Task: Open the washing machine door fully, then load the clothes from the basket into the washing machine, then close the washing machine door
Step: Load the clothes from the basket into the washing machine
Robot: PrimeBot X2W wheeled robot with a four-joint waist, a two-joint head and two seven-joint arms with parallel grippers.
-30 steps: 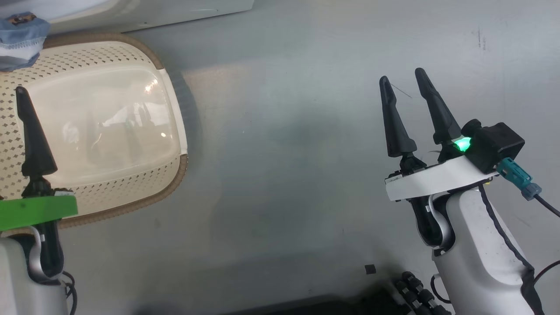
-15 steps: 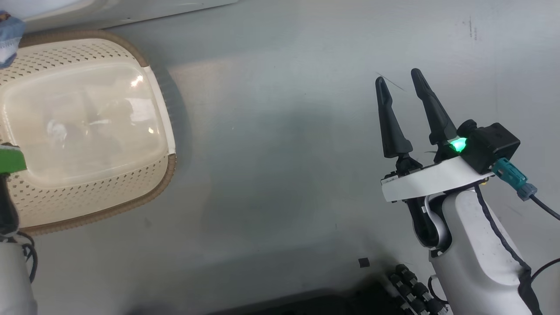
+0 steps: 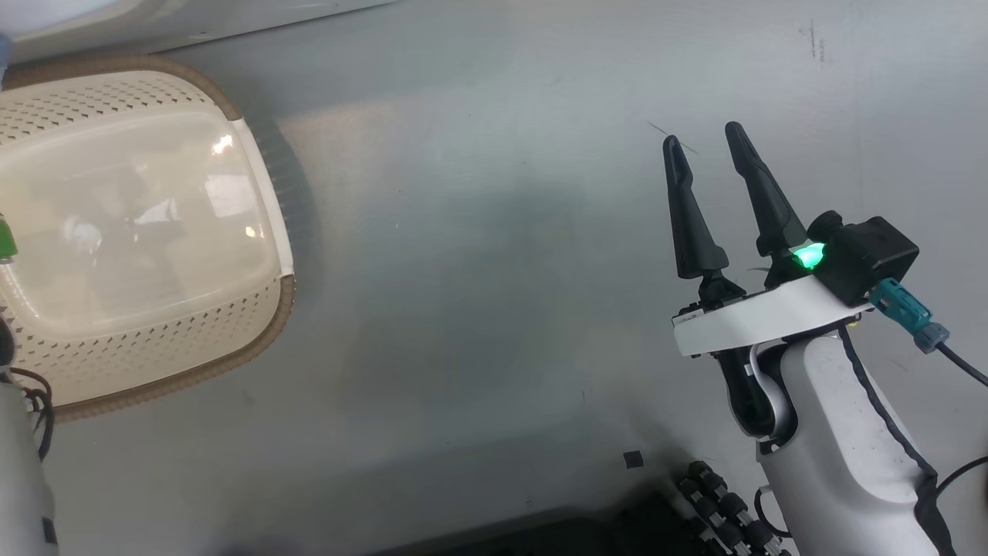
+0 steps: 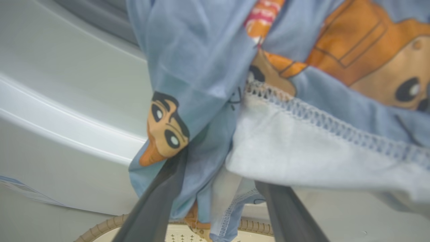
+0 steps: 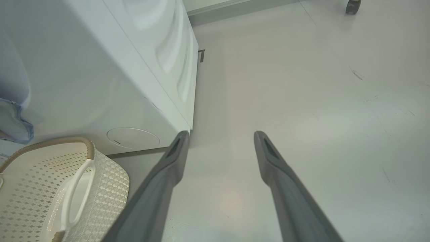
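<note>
The grey floor (image 3: 494, 270) spreads under and ahead of the right fingers (image 3: 695, 232), which stand wide apart with nothing between them. The white washer (image 5: 84, 67) rises to the left of those fingers, its lower front corner just beyond one tip. The basket (image 5: 111, 181) sits on the floor left of the right fingers, below the washer's front, one white handle (image 5: 75, 191) facing them. The blue printed garment (image 4: 302, 151) hangs against the washer, bunched between the left fingers (image 4: 151, 208) and covering their tips. These stand spread, but I cannot tell whether they grip the cloth. The basket's rim shows below them.
</note>
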